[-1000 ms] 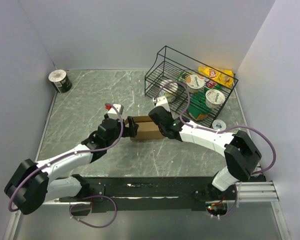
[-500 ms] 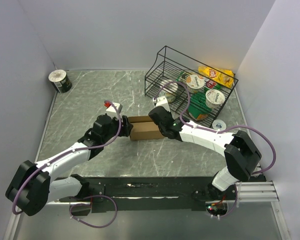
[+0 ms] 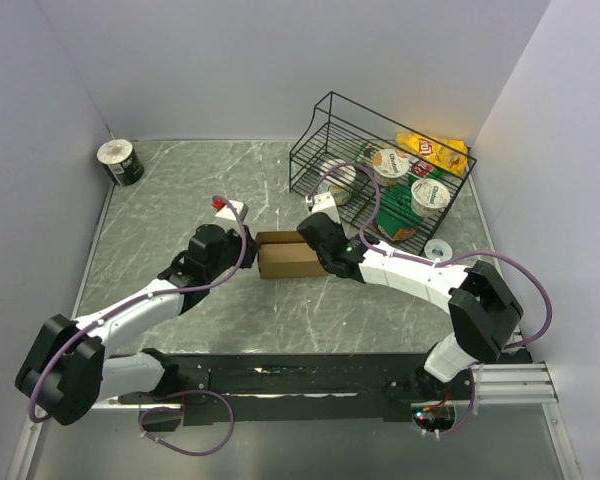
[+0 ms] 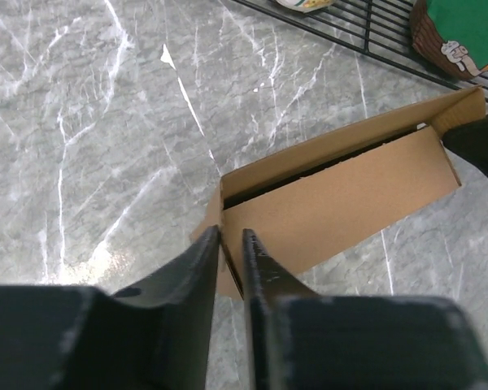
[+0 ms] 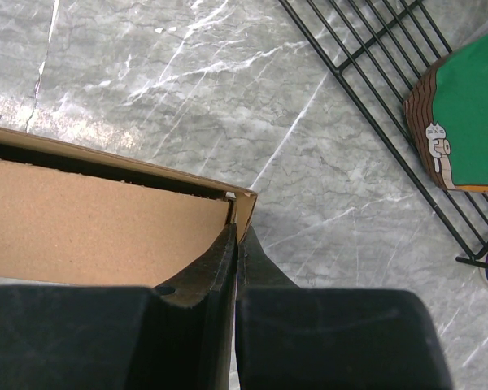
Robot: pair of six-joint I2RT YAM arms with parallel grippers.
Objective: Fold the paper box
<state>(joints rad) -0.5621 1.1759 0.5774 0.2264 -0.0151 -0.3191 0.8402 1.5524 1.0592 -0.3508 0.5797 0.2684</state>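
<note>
The paper box (image 3: 288, 262) is a small brown cardboard box lying mid-table, its lid (image 4: 342, 203) nearly down with a dark slit along the far edge. My left gripper (image 3: 250, 255) is at the box's left end. In the left wrist view its jaws (image 4: 231, 236) stand close together with the end wall's edge between them. My right gripper (image 3: 323, 258) is at the right end. Its fingers (image 5: 237, 231) are pressed together on the thin right end wall of the box (image 5: 89, 219).
A black wire basket (image 3: 325, 150) stands at the back right, holding cups and snack packets. A tape roll (image 3: 120, 162) sits in the far left corner. A small round disc (image 3: 440, 248) lies beside the basket. Grey walls close in the table's left, back and right sides.
My left gripper's jaws have narrowed from wide open onto the box's left end wall, and that arm has drawn a little to the left. The right arm has not moved.
</note>
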